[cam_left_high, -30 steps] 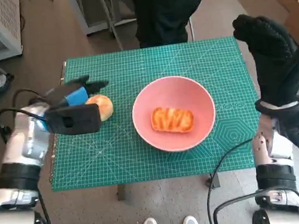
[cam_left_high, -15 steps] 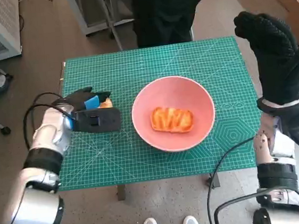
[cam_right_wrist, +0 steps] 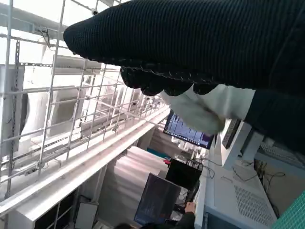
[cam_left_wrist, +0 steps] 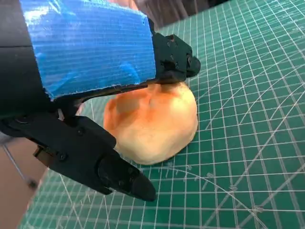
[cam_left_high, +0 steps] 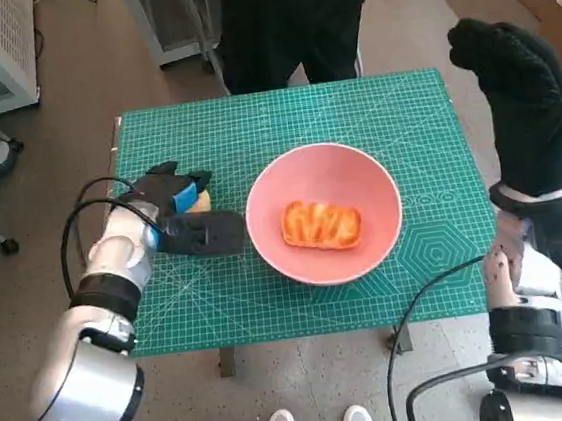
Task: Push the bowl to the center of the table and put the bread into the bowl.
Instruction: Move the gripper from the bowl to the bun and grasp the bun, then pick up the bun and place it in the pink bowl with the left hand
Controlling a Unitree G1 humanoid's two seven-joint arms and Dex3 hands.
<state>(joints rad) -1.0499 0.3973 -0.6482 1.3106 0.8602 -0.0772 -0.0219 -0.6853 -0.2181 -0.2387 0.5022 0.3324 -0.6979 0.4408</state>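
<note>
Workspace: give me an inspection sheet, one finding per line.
Surface: green cutting mat covers the table.
Job's things: pink bowl near the centre holds one glazed bread; a round bun lies on the mat left of it.
Clutter: nothing seen.
Hands: left hand is over the bun, grip not confirmed; right hand is raised, holding nothing.
Cables: black cables loop beside both forearms.
Surroundings: a person stands beyond the table.

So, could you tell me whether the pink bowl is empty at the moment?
No, the round pink bowl already holds a glazed golden pastry lying at its bottom in the head view.
</note>
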